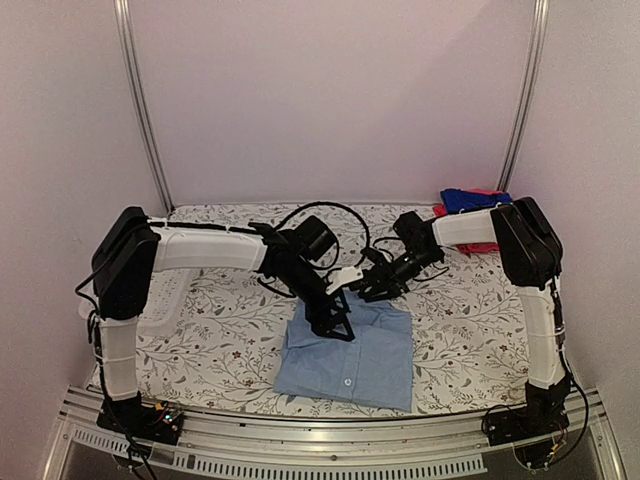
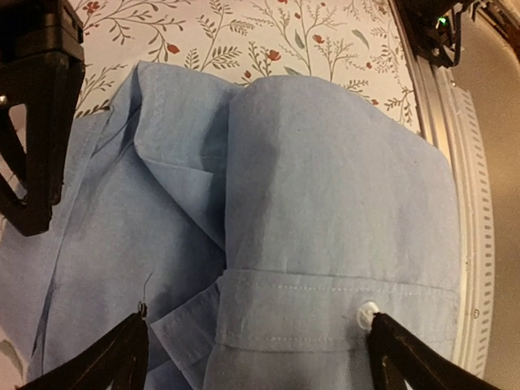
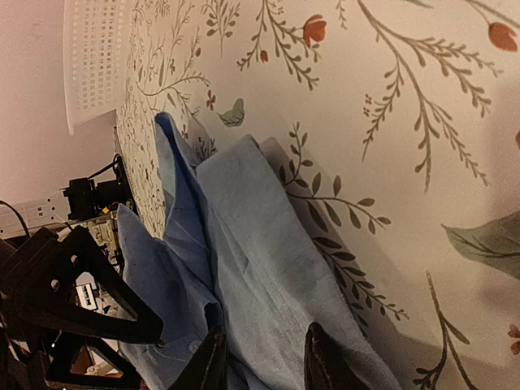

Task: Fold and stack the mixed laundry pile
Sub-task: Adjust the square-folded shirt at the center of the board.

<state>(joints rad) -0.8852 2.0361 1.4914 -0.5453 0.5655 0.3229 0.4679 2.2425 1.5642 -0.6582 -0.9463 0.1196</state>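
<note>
Light-blue shirt (image 1: 345,360) lies folded on the floral-covered counter (image 1: 230,340). It sits about midway between the left and right edges, closer to the near edge. It makes a rough rectangle, layers lapped over each other, creased along the folds. One white button (image 2: 368,313) shows on a stitched band.

Rest of the laundry is a royal-blue garment (image 1: 472,198) bunched together with a red-pink one (image 1: 441,210) in the far right corner. Both are well apart from the shirt and partly behind my right arm.

Left gripper (image 1: 333,318) hangs over the far left part of the shirt. In the left wrist view its fingers (image 2: 122,357) are spread wide. Cloth lies under the whole gap and nothing is held.

Right gripper (image 1: 378,287) is at the shirt's far edge, just beside the left one. In the right wrist view its fingers (image 3: 321,357) stand close together with a narrow gap and blue cloth showing in it. I cannot tell whether they pinch the cloth or only stand over it.

White perforated basket (image 1: 172,300) sits at the left edge, mostly behind my left arm.
</note>
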